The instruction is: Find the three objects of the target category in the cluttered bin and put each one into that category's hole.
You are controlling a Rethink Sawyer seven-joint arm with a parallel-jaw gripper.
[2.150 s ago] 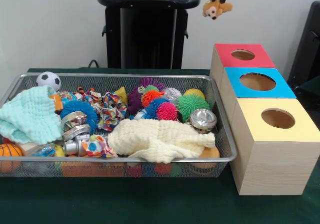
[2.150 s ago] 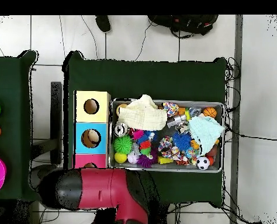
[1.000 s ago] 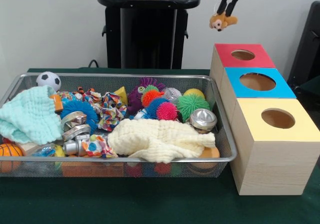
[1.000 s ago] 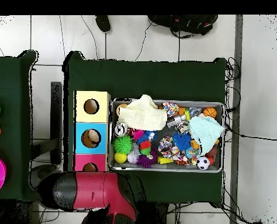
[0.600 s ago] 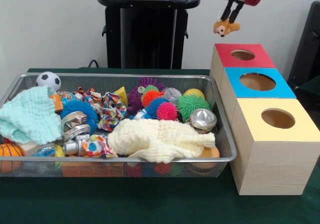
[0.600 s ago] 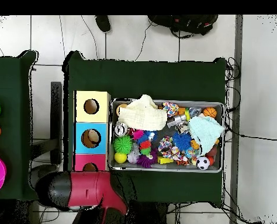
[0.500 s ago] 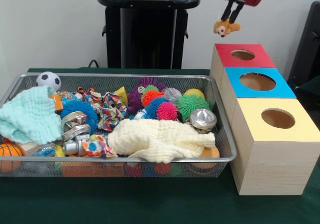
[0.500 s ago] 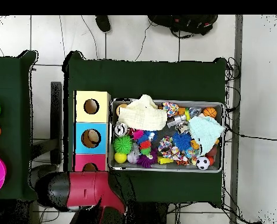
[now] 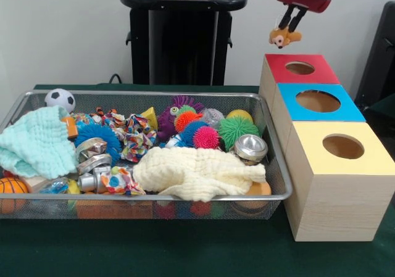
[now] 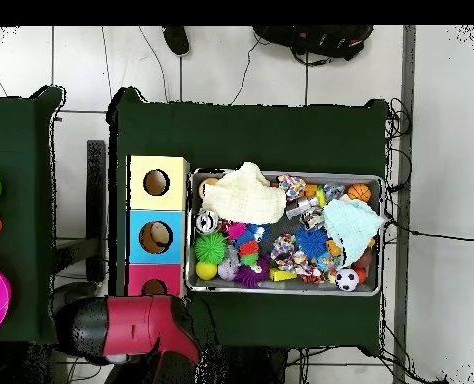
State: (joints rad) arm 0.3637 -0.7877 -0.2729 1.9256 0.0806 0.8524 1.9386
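My gripper (image 9: 290, 26) hangs high at the top right of the front view, shut on a small orange and tan plush toy (image 9: 284, 38). The toy dangles in the air just left of and above the red-topped box (image 9: 281, 64) and its hole (image 9: 300, 68). The wire mesh bin (image 9: 154, 94) sits left of the boxes, full of toys and cloths. In the overhead view the red and black arm (image 10: 131, 330) covers the gripper, beside the red-topped box (image 10: 139, 276), and the bin (image 10: 281, 175) lies right of the boxes.
A blue-topped box (image 9: 345, 107) and a yellow-topped box (image 9: 370, 160) stand in a row nearer the camera than the red one. The bin holds a mint cloth (image 9: 37, 142), a cream cloth (image 9: 197, 172), spiky balls (image 9: 237, 129), a soccer ball (image 9: 60, 98) and metal tins (image 9: 250, 147).
The gripper has carried the plush toy to the right and a little downward, closer to the red-topped box. In the overhead view the arm has swung left.
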